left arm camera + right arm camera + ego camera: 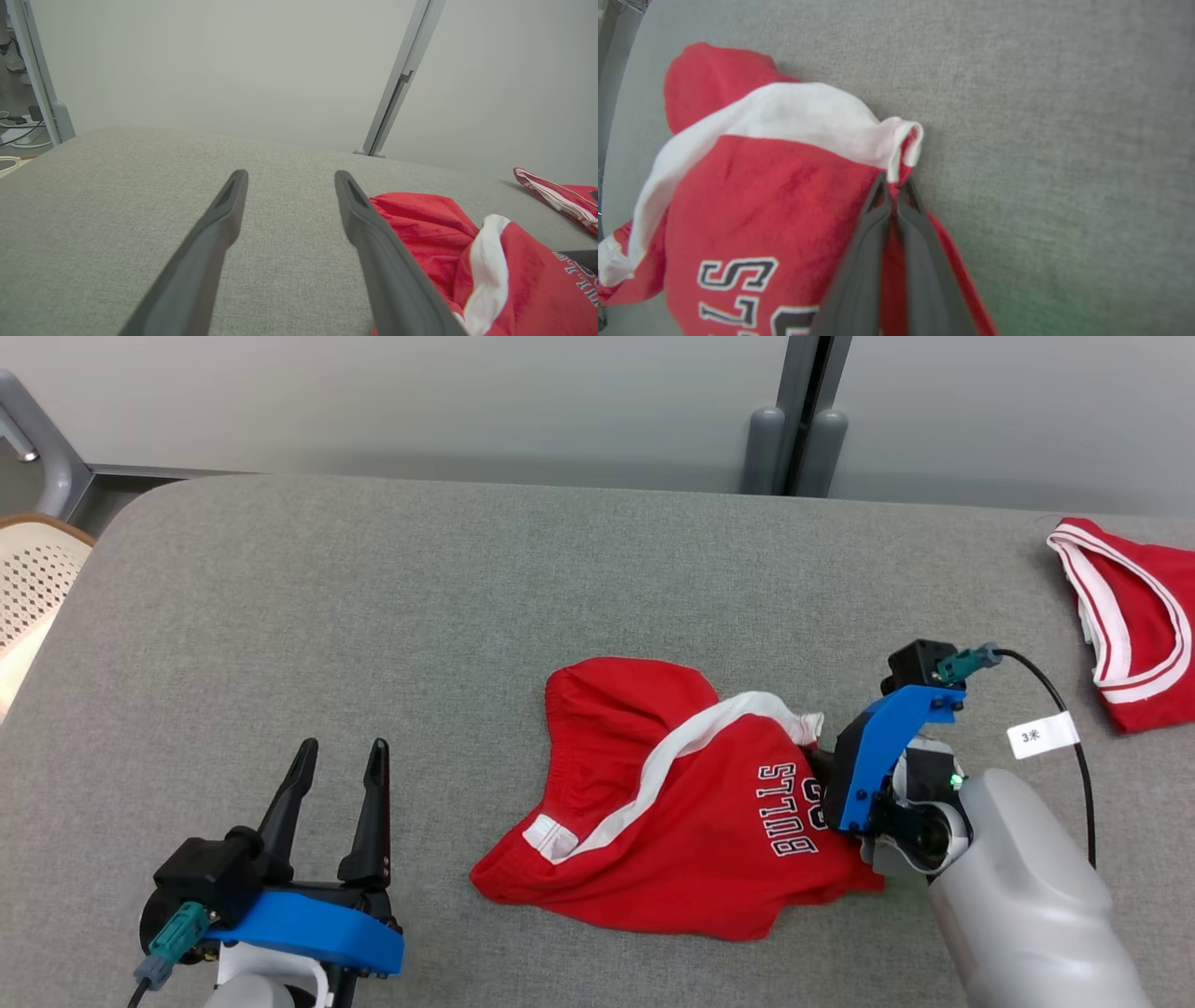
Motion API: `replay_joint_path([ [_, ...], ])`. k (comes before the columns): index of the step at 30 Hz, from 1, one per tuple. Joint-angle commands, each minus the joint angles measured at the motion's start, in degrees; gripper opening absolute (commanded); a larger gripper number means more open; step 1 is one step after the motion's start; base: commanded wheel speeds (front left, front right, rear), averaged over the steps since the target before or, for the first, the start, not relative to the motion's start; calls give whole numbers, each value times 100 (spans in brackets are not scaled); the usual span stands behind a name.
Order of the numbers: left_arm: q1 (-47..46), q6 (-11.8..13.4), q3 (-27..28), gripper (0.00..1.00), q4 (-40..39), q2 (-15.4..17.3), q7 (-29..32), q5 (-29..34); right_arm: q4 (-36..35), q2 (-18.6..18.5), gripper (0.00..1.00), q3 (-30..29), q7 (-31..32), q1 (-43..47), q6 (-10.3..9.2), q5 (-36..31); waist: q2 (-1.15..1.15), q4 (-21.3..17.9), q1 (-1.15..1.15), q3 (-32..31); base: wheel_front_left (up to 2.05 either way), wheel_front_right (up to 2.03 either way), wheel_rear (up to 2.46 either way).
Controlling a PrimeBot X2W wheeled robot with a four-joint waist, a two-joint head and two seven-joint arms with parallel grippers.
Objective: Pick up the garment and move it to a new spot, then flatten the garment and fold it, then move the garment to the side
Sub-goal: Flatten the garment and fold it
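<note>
So the red garment (653, 821) is lying in a crumpled heap on the grey worktop (373, 597), a bit right of the middle. The right tool (893, 189) has its fingers pressed together on a pinch of red fabric just under the curled white trim (784, 112). The left tool (343, 747) is spread wide with nothing in it, off to the left and well apart from the cloth. My worry is that's a pretty small bite right at one edge. On a lift it could just slip out, or the whole thing dangles as a twisted lump and lands even more balled up at the new spot, which makes flattening a pain. Dragging it by one point across this fuzzy surface could also roll it under itself. Plus there's an other red-and-white piece (1139, 635) at the far right edge, so going that way risks the two getting tangled.
</note>
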Motion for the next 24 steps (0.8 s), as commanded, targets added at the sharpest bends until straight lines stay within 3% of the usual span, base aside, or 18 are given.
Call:
replay_joint_path([
  [1, 38, 11, -3, 100, -6, 8, 9, -21, -2, 8, 0, 12, -208, -182, 3, -40, 0, -10, -1, -22, 0, 0, 0],
  [6, 131, 38, -5, 100, -31, 17, 14, -68, -61, 6, 0, 78, -1307, -498, 3, -431, 0, -51, -1, -123, 0, 0, 0],
  [10, 182, 69, -8, 100, -69, 21, 18, -90, -340, 4, 0, 449, -1993, -758, 3, -654, 0, -81, -1, -203, 0, 0, 0],
  [15, 225, 105, -2, 100, -115, 33, 17, -122, -895, -23, 0, 885, -2830, -823, 2, -559, 0, -114, -1, -299, 0, 0, 0],
  [18, 261, 132, -3, 100, -151, 42, 20, -131, -1181, -132, 0, 959, -2872, -550, 2, -532, 0, -137, -1, -340, 0, 0, 0],
  [24, 387, 199, 37, 100, -251, 86, 15, -175, -2342, -307, 0, 375, -2021, 718, 3, -665, 0, -181, -1, -370, 0, 0, 0],
])
